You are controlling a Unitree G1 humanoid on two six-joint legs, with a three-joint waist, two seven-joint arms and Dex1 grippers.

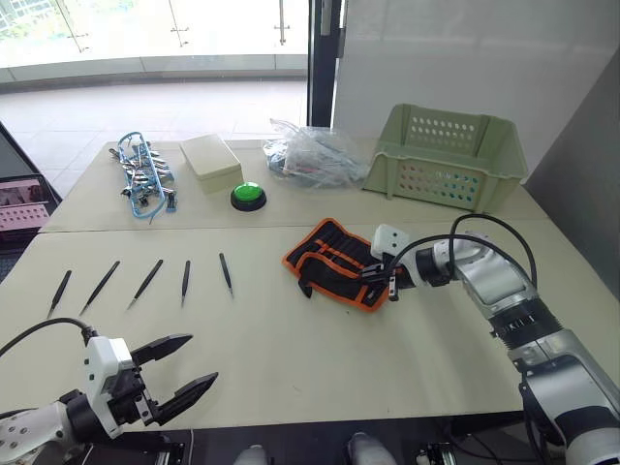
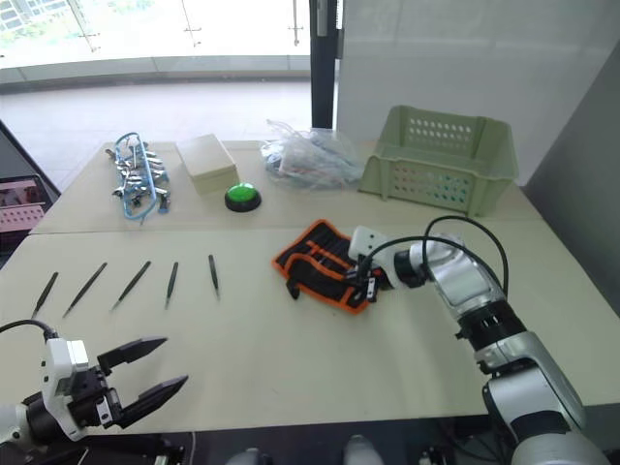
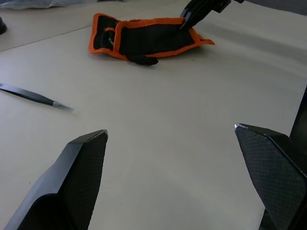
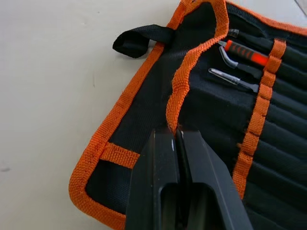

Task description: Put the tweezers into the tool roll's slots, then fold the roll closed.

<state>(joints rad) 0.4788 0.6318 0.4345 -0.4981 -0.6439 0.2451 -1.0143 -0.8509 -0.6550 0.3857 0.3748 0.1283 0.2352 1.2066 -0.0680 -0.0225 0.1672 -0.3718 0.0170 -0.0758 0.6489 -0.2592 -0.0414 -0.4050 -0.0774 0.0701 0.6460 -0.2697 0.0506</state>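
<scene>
Still half folded right of centre, tool roll (image 1: 334, 260) pinched at its orange flap edge by shut right gripper (image 4: 175, 139); tweezers (image 1: 145, 283) rowed far-left, long axes near-to-far, just beyond wide-open, empty left gripper (image 1: 182, 367).

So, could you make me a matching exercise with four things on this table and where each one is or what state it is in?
Things:
1. tweezers
2. tool roll
3. left claw
4. basket

States:
A. open, over bare table
B. far right side of the table
C. edging pinched by the right claw
D. lying in a row, outside the roll

Pairs: 1-D, 2-C, 3-A, 4-B
</scene>
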